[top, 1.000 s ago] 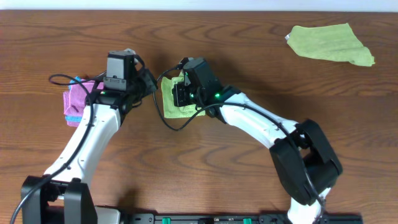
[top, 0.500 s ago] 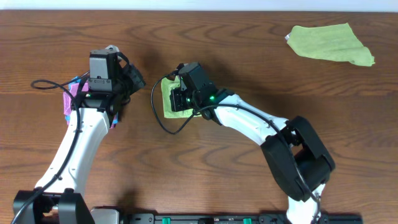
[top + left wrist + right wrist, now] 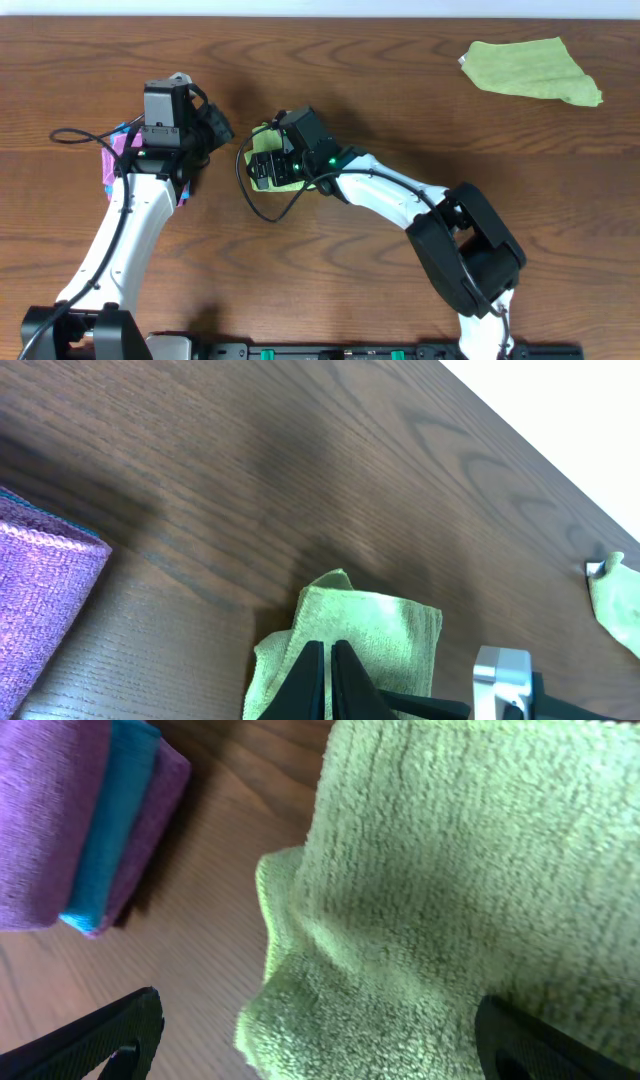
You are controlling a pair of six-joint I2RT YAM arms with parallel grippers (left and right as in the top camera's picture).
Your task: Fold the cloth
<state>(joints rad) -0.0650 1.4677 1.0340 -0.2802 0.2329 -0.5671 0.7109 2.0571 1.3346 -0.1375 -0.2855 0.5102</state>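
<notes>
Just right of the pink cloth [image 3: 60,810], with a strip of bare table [image 3: 400,100] between the two, the cloth [image 3: 375,635] lies as a small folded bundle. Its layers are stacked, and the corner nearest the pink cloth is puckered into a lump rather than lying flat. The right gripper [image 3: 325,1038] hangs directly over it, its jaws spread wide over the bundle's left edge and gripping nothing that shows. The left gripper [image 3: 327,675] has its fingers pressed together and is empty. It hovers between the pink cloth and the bundle, touching neither. A second green cloth [image 3: 530,70] lies well to the right of the pink cloth and farther back, out of play. The step in hand looks like the let-go that ends a fold. The next move probably calls for the right arm to rise straight up, so its fingertips do not snag the top layer and pull it open. After that, the lumpy corner may want pressing flat.
</notes>
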